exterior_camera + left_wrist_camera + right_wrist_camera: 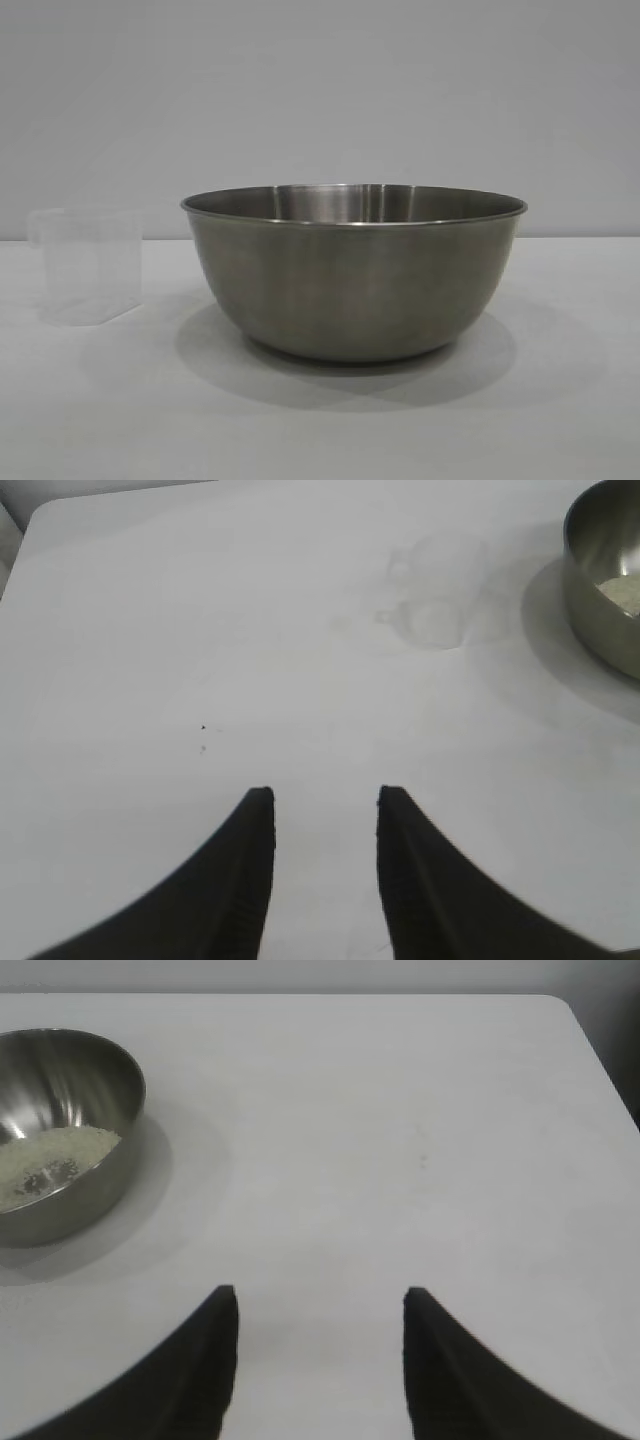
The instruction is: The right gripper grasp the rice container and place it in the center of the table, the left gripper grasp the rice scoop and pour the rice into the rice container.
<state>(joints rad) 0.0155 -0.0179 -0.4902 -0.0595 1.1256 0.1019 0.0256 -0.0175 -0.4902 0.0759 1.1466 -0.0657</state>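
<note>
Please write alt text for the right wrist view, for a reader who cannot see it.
A steel rice container with white rice inside stands on a white table. The right end effector, open and empty, is apart from it.

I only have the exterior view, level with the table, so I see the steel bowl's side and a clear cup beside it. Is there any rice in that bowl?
Observer: Yes. The right wrist view looks into the rice container, and the rice lies in a pale layer on its bottom.
Operator: And the cup, has it got anything in it?
Observer: In the left wrist view the rice scoop stands upright on the table and looks empty, though it is faint.
Operator: Where are the grippers? I see neither.
Observer: The left gripper hangs open over bare table, short of the scoop, holding nothing.
Operator: And the other?
Observer: The right gripper is also open and empty, with the bowl off to one side.
</note>
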